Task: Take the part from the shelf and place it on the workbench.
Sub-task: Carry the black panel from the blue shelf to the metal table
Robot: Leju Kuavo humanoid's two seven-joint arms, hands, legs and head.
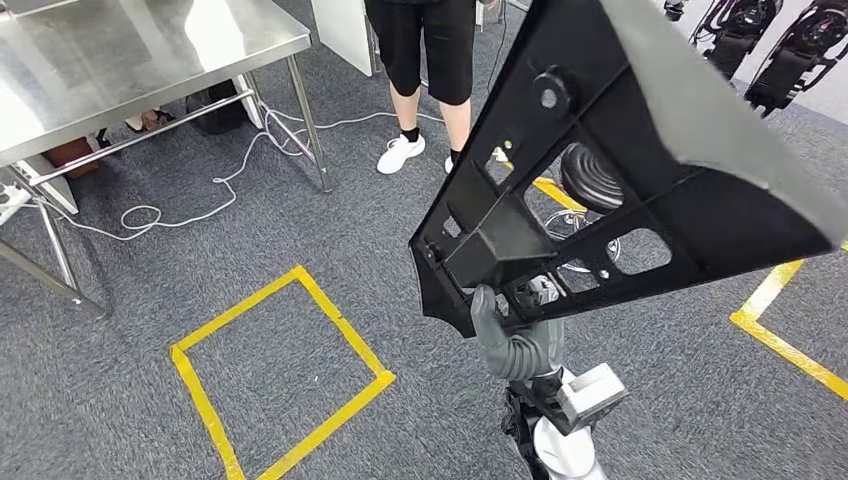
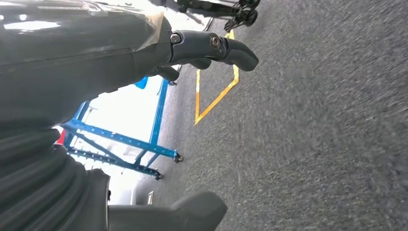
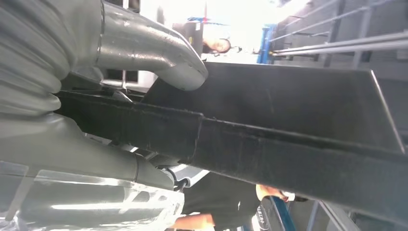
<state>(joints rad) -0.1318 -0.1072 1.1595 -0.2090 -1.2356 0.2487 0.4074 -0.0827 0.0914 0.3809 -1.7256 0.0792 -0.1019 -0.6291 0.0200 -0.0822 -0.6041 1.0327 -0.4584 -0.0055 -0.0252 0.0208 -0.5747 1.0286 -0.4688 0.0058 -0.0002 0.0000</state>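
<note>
The right hand (image 1: 505, 335) rises from the bottom edge of the head view and grips the lower corner of the part (image 1: 620, 170), a big black flat piece with cut-out holes and a grey face. In the right wrist view the thumb (image 3: 159, 48) presses on one face of the part (image 3: 288, 134) and the rest of the hand lies under it, so the part is clamped between them. The part is held up in the air over the floor (image 1: 150, 270), tilted, its wide end reaching toward the top right corner of the head view.

The left hand (image 2: 144, 62) hangs over grey carpet; its fingers (image 2: 226, 48) are spread apart from the thumb and nothing lies in them.

On the floor left of the part a square of yellow tape (image 1: 280, 375) is laid out. More yellow tape (image 1: 780, 330) runs at the right. Beyond the square stands a steel table (image 1: 130, 60) at the top left, with a white cable (image 1: 190, 200) trailing on the floor under it. A person (image 1: 425, 70) in dark shorts and white shoes stands just past the part, near the table's far right leg.
</note>
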